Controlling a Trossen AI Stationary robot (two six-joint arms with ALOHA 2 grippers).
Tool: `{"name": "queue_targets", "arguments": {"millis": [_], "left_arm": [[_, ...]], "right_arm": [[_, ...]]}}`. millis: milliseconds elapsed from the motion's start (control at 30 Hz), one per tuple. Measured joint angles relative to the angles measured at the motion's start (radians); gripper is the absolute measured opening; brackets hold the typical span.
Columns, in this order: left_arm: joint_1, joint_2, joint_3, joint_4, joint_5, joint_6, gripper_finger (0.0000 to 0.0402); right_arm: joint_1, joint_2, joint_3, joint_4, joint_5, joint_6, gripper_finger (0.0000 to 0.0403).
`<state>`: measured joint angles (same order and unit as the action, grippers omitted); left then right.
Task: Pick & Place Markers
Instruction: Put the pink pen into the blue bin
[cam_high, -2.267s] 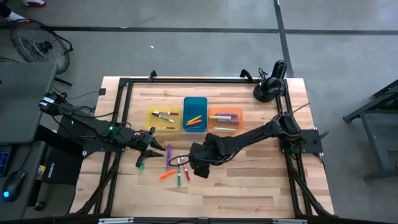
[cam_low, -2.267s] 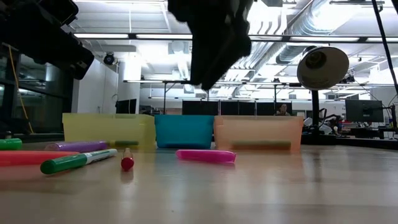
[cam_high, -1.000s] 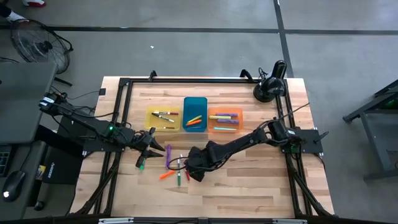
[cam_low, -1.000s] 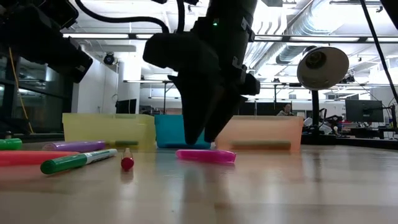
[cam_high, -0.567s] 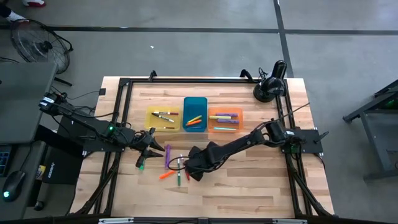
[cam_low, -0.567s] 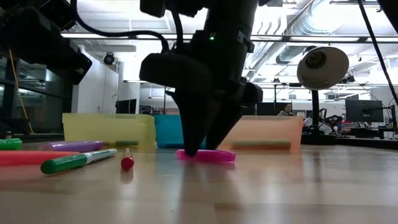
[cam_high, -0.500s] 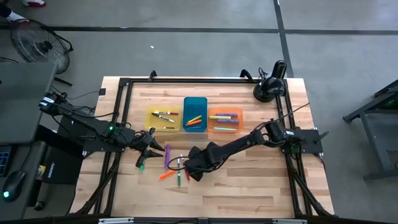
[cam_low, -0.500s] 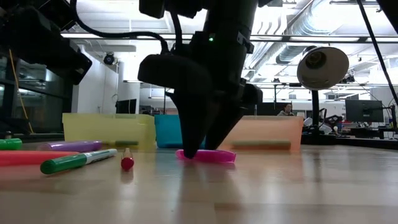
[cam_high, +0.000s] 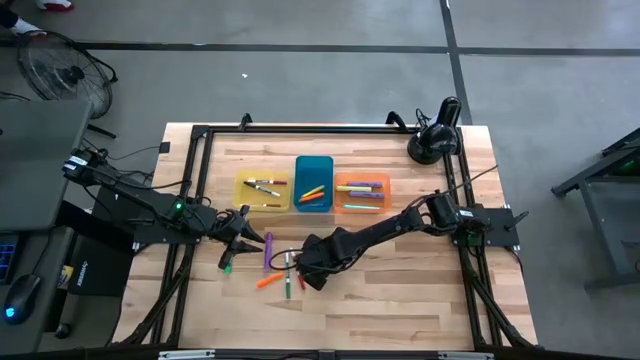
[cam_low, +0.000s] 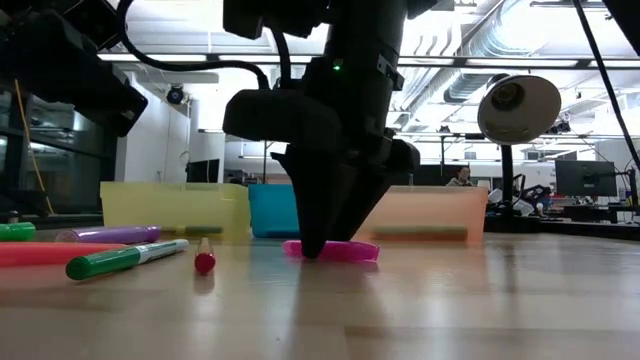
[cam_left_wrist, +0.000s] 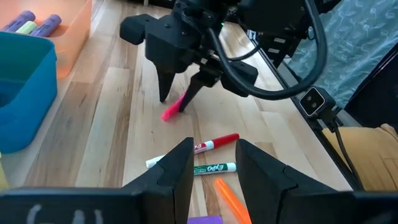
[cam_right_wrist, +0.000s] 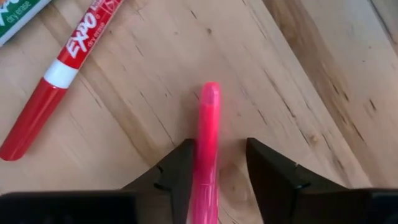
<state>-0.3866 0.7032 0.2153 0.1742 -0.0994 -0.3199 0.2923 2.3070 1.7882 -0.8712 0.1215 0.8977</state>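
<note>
A: Right claw (cam_right_wrist: 214, 163) down on the surface (cam_high: 400, 290), fingers narrowing either side of the pink marker (cam_right_wrist: 207, 140), not yet clamped. Keep it centred, squeeze, lift straight.

B: Red marker (cam_right_wrist: 59, 81) near. Left claw (cam_left_wrist: 211, 165) waits part-open, empty, beside the yellow tray (cam_high: 262, 191).

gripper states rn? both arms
Left gripper: open, empty, hovering above the loose markers.
Right gripper: fingers astride the pink marker on the table; not yet clamped.
</note>
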Motion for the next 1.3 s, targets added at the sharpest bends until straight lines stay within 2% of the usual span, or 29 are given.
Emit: {"name": "queue_targets", "arguments": {"millis": [433,633,900,1300], "left_arm": [[0.0,0.0,0.0,-0.001,0.0,-0.002,0.0117],[0.0,0.0,0.0,-0.002,0.001,-0.002,0.0117],[0.0,0.0,0.0,-0.005,0.006,-0.003,0.0117],[0.0,0.0,0.0,-0.005,0.006,-0.004,0.0117]], "right_arm": [[-0.006,0.002,-0.002,-0.022,-0.055,-0.072,0.0024],[-0.006,-0.003,0.0,-0.021,-0.052,-0.114,0.0024],[-0.006,-0.049,-0.007,-0.028,0.014,-0.2,0.0024],[-0.073,-0.123,-0.003,0.009,0.034,-0.388,0.0024]]}}
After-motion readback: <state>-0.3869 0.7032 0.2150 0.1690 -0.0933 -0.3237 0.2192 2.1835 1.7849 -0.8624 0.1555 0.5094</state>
